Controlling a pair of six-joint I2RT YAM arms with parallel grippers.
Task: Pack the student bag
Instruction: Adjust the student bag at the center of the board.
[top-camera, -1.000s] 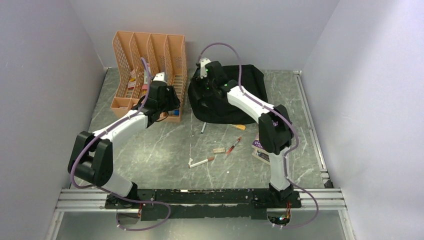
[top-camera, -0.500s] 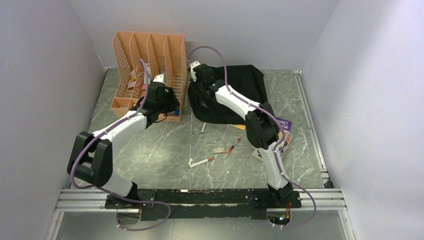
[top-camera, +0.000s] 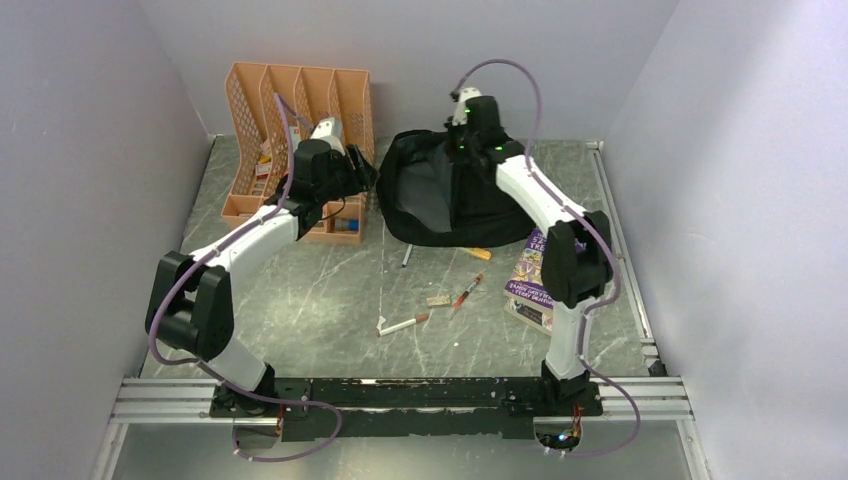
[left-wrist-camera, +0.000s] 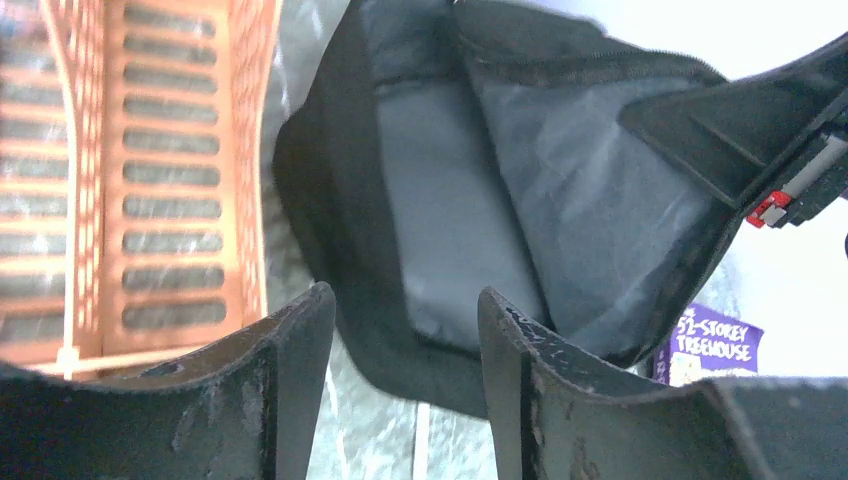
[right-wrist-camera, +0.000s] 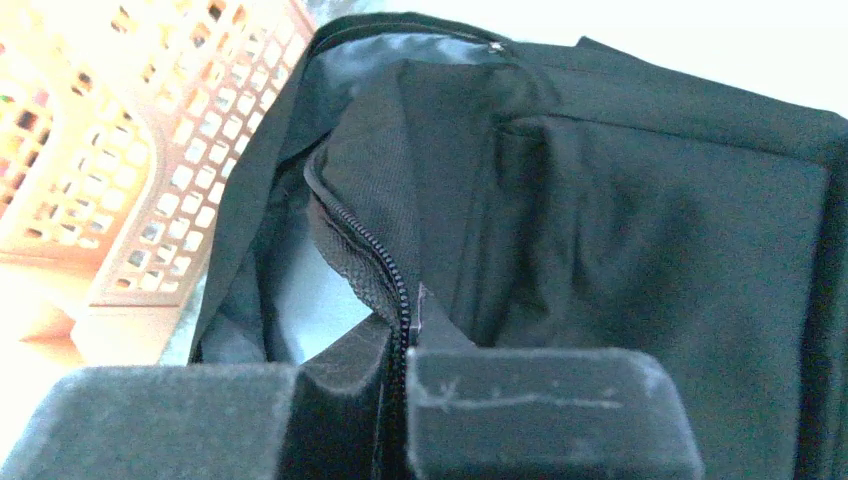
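Both arms reach far forward; right pincer (right-wrist-camera: 400, 360) pinched tight, left pincer (left-wrist-camera: 403, 305) parted.

The bag (top-camera: 430, 195) gapes open on the bench (top-camera: 320, 290) beside the rack (top-camera: 290, 110). The right arm (top-camera: 540, 200) reaches its top, the left arm (top-camera: 250, 245) its open side. A book (top-camera: 530, 275) and pens (top-camera: 405, 324) lie nearer.

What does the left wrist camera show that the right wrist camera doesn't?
Only the left wrist view shows the open left tool, the grey lining inside the opening, and a purple book. Only the right wrist view shows the right tool shut on the zipper edge. Both show the black student bag and the orange file rack.
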